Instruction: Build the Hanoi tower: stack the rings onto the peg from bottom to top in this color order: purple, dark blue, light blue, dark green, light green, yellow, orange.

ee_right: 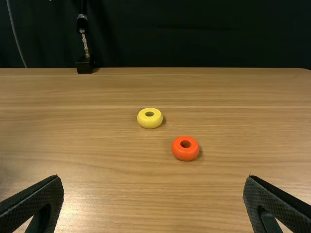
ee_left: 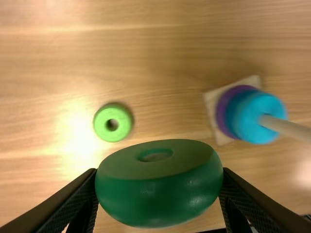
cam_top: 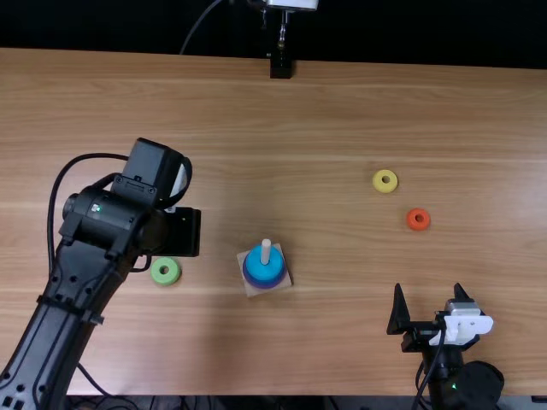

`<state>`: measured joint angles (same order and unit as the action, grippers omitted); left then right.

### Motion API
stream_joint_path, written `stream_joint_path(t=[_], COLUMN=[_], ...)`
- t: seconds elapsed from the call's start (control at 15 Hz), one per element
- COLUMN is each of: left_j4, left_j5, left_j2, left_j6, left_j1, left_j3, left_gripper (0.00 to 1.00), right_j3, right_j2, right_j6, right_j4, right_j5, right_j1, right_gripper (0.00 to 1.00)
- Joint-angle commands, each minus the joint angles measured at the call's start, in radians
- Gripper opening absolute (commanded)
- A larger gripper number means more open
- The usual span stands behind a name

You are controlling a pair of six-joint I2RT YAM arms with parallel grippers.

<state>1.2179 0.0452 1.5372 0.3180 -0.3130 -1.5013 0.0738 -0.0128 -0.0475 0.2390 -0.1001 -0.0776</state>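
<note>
Dark green ring sitting clamped in left gripper; you're needing its hole level, centred over peg before releasing; right gripper's fingers standing apart

Glare whitens the table (rather fiercely) beside the light green ring.
</note>
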Motion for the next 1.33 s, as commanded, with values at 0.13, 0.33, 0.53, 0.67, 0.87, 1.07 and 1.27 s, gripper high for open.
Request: stream_joint_path(t=[0.13,0.33,0.53,0.67,0.87,1.07,1.27], left_j4=[-0.134,-0.244,-0.253,-0.27,-0.314,-0.318,-0.316], left_j5=[0.025,0.076,0.108,0.119,0.152,0.176,0.183], left_j2=[0.139,0.285,0.379,0.426,0.469,0.491,0.505], left_j6=[-0.011,-0.042,-0.042,-0.044,-0.042,-0.044,-0.046], left_j1=[0.04,0.051,0.064,0.077,0.094,0.107,0.107], left_j3=[0.081,0.092,0.085,0.084,0.084,0.081,0.05], left_gripper=[0.0,0.0,0.0,0.0,0.0,0.0,0.52], right_j3=[-0.058,-0.058,-0.058,-0.057,-0.058,-0.058,-0.058], right_j2=[0.013,0.013,0.013,0.013,0.013,0.013,0.013], right_j6=[-0.002,-0.002,-0.002,-0.002,-0.002,-0.002,-0.002], right_j4=[0.084,0.084,0.084,0.084,0.084,0.084,0.084], right_j5=[-0.008,-0.008,-0.008,-0.008,-0.008,-0.008,-0.008], right_j1=[-0.01,-0.01,-0.01,-0.01,-0.01,-0.01,-0.01], right_gripper=[1.0,1.0,1.0,1.0,1.0,1.0,1.0])
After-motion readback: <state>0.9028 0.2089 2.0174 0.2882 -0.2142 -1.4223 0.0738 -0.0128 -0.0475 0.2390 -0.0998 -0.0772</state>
